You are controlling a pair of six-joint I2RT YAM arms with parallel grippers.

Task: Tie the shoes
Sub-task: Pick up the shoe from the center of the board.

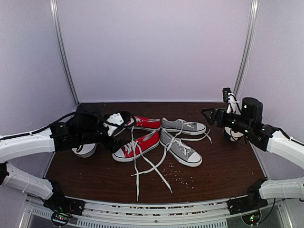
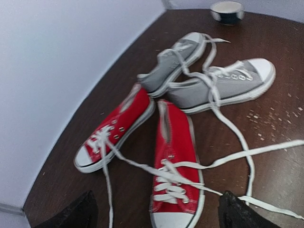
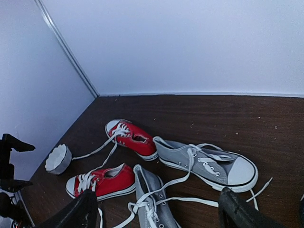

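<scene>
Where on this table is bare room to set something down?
On the dark brown wooden table, the near right corner, right of the grey canvas sneakers, is bare, and so is the strip along the back wall. The middle is crowded with red canvas sneakers and loose white laces that reach the near edge.
</scene>
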